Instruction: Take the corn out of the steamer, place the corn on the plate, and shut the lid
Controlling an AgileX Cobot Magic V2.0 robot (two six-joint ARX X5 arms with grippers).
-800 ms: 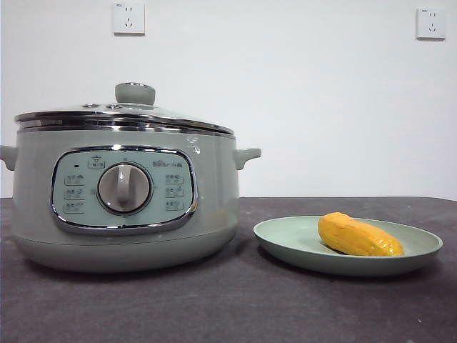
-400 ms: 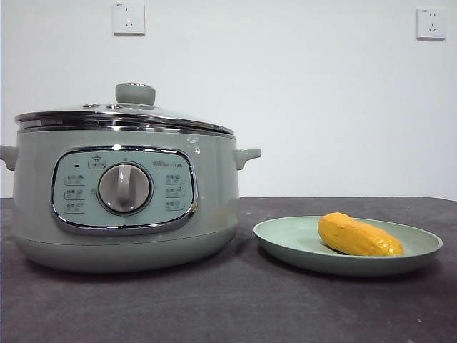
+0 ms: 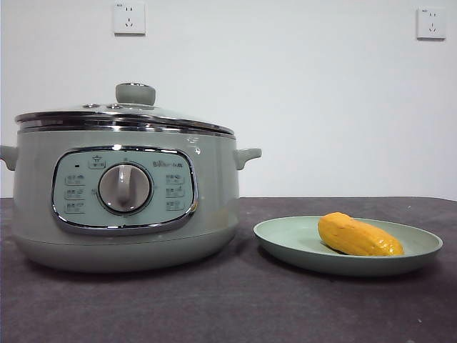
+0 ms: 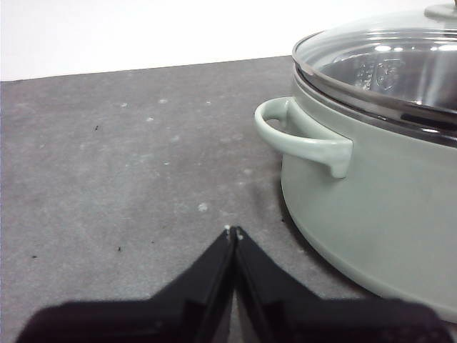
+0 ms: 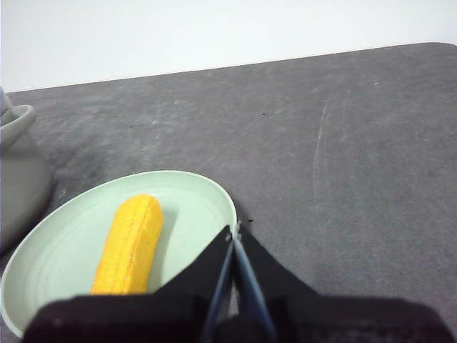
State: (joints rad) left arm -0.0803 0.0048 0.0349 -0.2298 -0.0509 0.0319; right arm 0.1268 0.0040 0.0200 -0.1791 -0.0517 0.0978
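The sage-green steamer (image 3: 125,193) stands at the left of the table with its glass lid (image 3: 121,114) seated on the rim; both also show in the left wrist view, the steamer (image 4: 371,207) and the lid (image 4: 385,64). The yellow corn (image 3: 358,235) lies on the pale-green plate (image 3: 285,239) to the right of the pot. In the right wrist view the corn (image 5: 132,243) lies on the plate (image 5: 57,250). My left gripper (image 4: 233,232) is shut and empty above the table beside the pot's side handle (image 4: 303,139). My right gripper (image 5: 233,231) is shut and empty at the plate's edge. Neither arm shows in the front view.
The dark grey table (image 3: 228,307) stretches in front of the pot and plate. Two wall sockets, one (image 3: 128,18) and the other (image 3: 430,23), sit on the white wall behind. The table's far edge (image 5: 285,63) shows in the right wrist view.
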